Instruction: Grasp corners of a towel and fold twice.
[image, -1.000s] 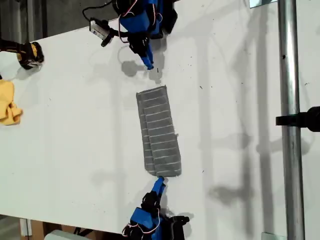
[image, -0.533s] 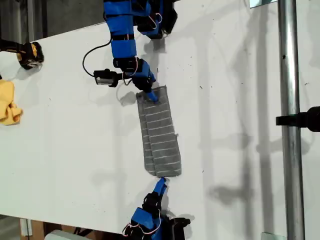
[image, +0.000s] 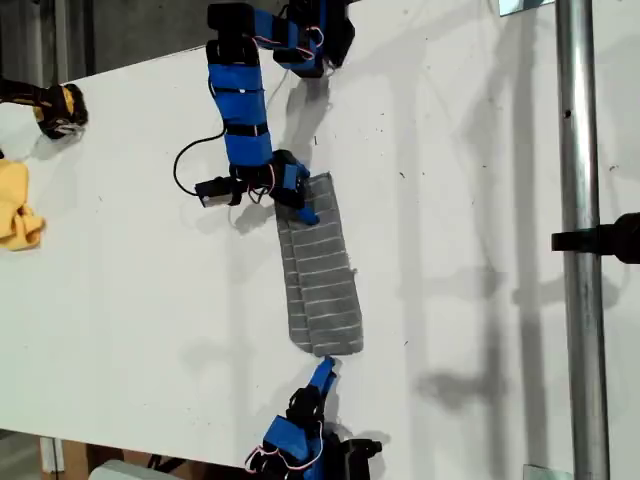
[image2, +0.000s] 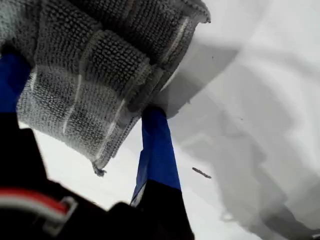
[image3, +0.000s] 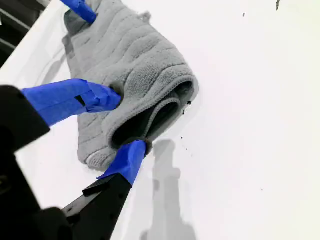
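Yellow cloth (image: 15, 215) lies bunched at the exterior view's nine o'clock edge, well apart from everything and no part of this job. At the centre of the white table (image: 150, 300) the grey striped towel (image: 325, 280) lies as a long narrow strip running from twelve towards six, so I judge one fold done and one to go.

A second ago my first gripper (image: 303, 208) hung tucked up near twelve o'clock, clear of the cloth. It has since swung down and now sits on the towel's twelve o'clock end, at its eleven o'clock corner. In its wrist view the fingers stand wide apart with cloth across them, not yet closed.

My second gripper (image: 322, 372) has stayed at the six o'clock end. Its wrist view shows a finger on each side of the thick doubled edge, but I cannot tell whether they are pinching or only touching. The towel itself has barely shifted.

With an arm at each short end, the end-to-end fold looks ready once both grips are sure.

A metal pole (image: 578, 250) stands at three o'clock.
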